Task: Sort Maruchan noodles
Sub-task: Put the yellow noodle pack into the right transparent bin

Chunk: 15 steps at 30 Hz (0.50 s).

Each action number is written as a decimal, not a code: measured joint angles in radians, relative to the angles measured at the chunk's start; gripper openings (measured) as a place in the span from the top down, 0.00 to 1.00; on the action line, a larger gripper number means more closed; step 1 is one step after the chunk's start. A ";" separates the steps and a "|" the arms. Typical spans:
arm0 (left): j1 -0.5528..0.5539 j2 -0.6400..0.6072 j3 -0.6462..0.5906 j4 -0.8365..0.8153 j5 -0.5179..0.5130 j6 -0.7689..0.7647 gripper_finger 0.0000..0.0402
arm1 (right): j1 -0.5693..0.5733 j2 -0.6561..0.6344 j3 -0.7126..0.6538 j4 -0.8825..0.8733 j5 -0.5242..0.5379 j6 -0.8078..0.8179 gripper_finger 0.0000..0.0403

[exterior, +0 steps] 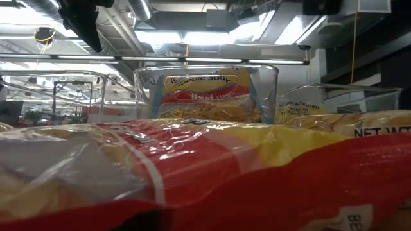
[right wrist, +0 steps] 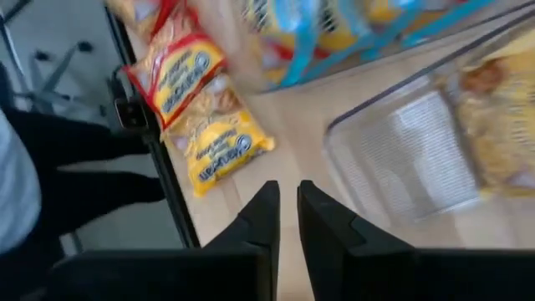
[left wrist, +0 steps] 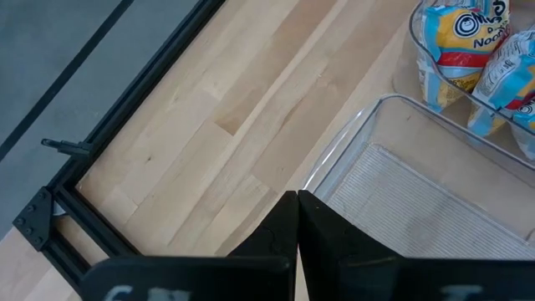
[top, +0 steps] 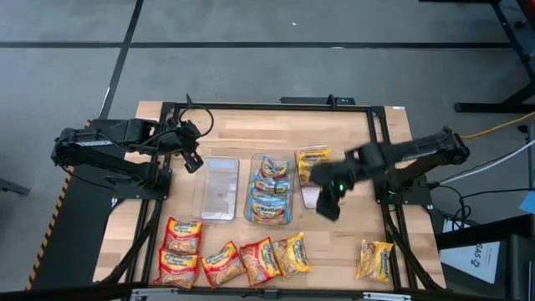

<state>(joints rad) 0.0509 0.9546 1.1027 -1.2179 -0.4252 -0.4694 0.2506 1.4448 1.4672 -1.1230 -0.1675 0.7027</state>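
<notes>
Six packets [top: 251,261] lie flat in front of three tubs [top: 217,189]. Right end effector [top: 330,203], narrow, empty, over the right tub; left one [top: 194,160] shut.

Blue-trimmed Maruchan packets [top: 270,191] lie heaped in the middle clear tub [top: 251,211]. A yellow packet [top: 313,161] lies flat in the tub to its right. Four red-orange packets [top: 213,255] lie at the front left, one yellow packet [top: 292,253] beside them, another yellow packet [top: 374,259] far right.
</notes>
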 joint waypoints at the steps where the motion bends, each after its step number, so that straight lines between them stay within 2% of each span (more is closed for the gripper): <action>1: 0.000 0.000 0.000 0.000 0.000 0.000 1.00 | 0.038 0.000 -0.015 0.020 0.022 0.027 0.89; 5: 0.000 0.000 0.000 0.000 0.000 0.000 1.00 | 0.184 0.000 -0.075 0.063 0.121 0.211 0.89; 9: 0.000 0.000 0.000 0.000 0.000 0.000 1.00 | 0.317 0.000 -0.146 0.129 0.167 0.538 0.89; 12: 0.000 0.000 0.000 0.000 0.000 0.000 1.00 | 0.402 0.000 -0.210 0.259 0.209 0.751 0.89; 15: 0.000 0.000 0.000 0.000 0.000 0.005 1.00 | 0.476 0.001 -0.280 0.416 0.325 0.847 0.89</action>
<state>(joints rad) 0.0511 0.9544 1.1027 -1.2179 -0.4252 -0.4646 0.7264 1.4460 1.1869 -0.7071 0.1575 1.5501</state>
